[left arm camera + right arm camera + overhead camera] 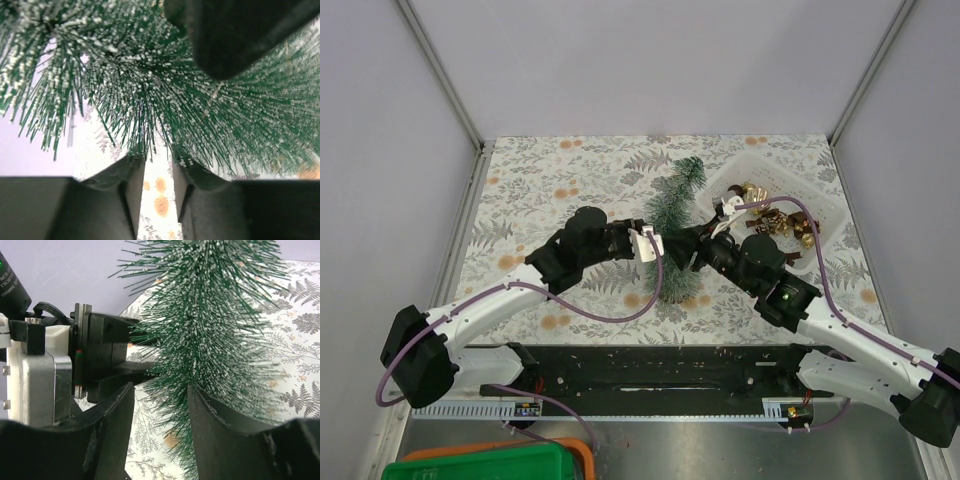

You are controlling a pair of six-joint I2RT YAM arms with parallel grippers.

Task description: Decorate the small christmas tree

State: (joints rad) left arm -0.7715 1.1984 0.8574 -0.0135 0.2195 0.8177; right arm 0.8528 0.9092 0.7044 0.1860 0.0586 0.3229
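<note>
The small christmas tree stands on the fern-print cloth in mid-table, frosted dark green; its middle is partly hidden by both grippers. My left gripper comes in from the left at its middle. In the left wrist view its fingers are nearly together, with the tips buried in the bristles. My right gripper comes in from the right. In the right wrist view it is open, with bristles between the fingers and against the right finger. The left gripper's body shows close beside it.
A white plastic tub holding gold and brown baubles stands at the back right, just behind my right arm. A black rail runs along the near edge. A green and orange bin sits at the bottom left.
</note>
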